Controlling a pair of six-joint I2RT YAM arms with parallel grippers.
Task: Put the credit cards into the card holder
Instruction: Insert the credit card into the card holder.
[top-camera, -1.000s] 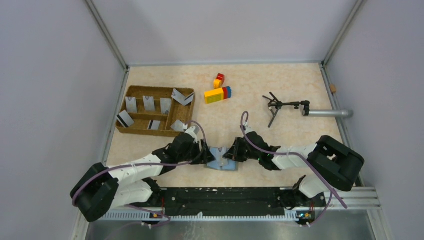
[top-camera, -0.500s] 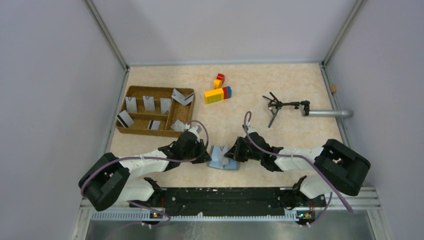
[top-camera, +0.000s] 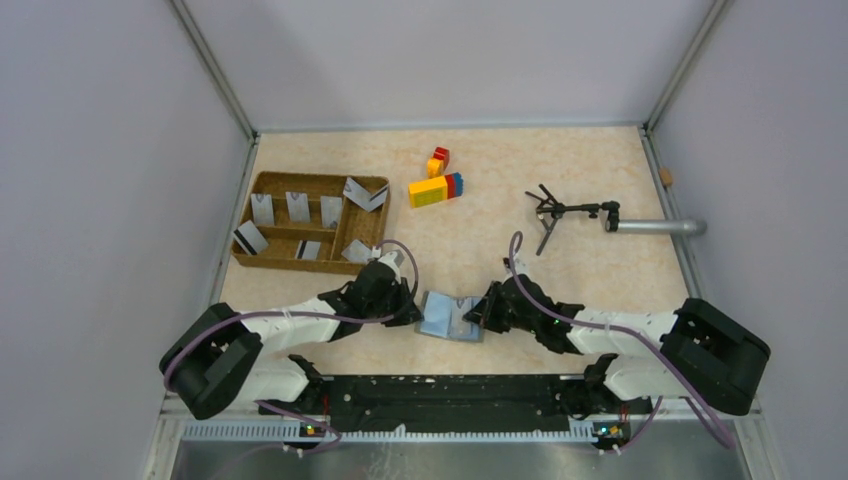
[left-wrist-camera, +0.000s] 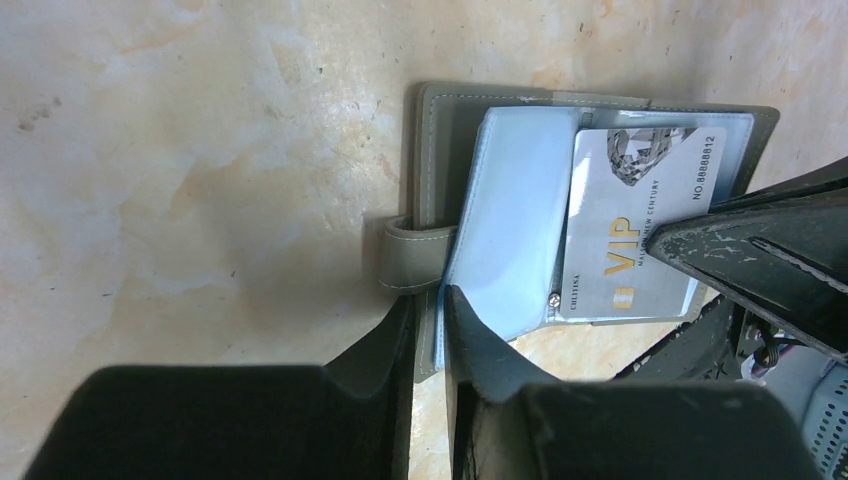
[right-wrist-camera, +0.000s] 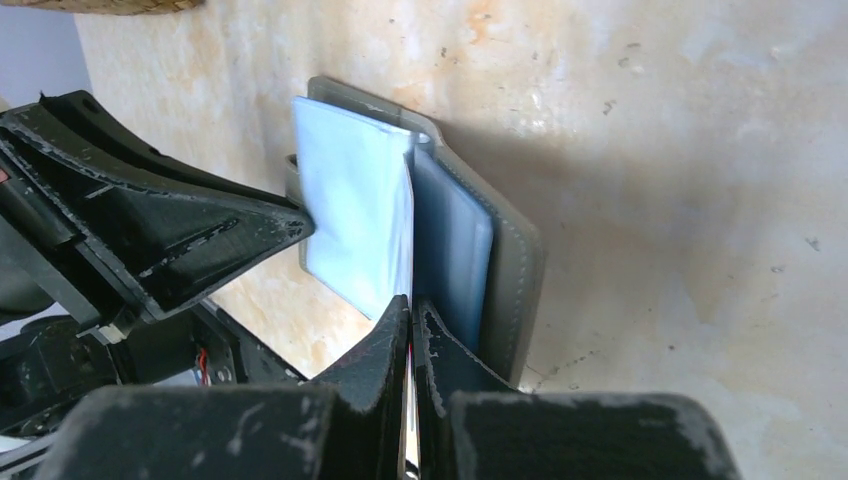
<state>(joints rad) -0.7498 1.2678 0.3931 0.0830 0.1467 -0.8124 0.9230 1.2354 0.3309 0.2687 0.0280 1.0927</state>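
Spare credit cards (top-camera: 298, 206) stand in the wicker tray (top-camera: 282, 264) by the table's left edge. At the middle of the near edge, my left gripper (left-wrist-camera: 428, 300) pinches the left flap of the open card holder (left-wrist-camera: 445, 150). My right gripper (right-wrist-camera: 411, 305) is clamped on a VIP card (left-wrist-camera: 640, 200) lying over its right panel.
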